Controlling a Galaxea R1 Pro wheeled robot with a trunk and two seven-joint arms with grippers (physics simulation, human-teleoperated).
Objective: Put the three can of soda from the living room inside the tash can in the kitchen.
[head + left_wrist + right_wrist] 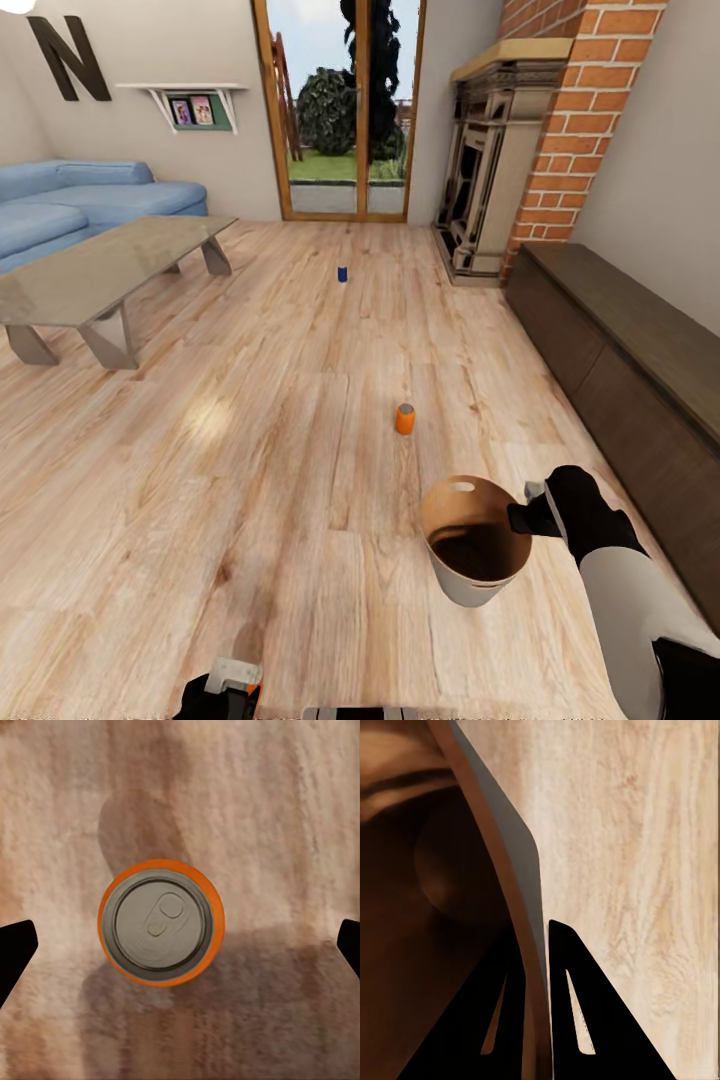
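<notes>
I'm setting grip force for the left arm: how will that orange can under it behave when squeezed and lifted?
The orange can stands upright between the open left gripper fingers, so it probably lifts cleanly. Its round, smooth-looking wall may slip or twist in a loose grip. If nudged over, it would likely roll on the wood floor.

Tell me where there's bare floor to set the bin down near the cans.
Bare wood floor stretches between the grey low table and the orange can, and on toward the blue can. It is tighter on the right, where the right gripper holds the trash can near the dark bench.
</notes>
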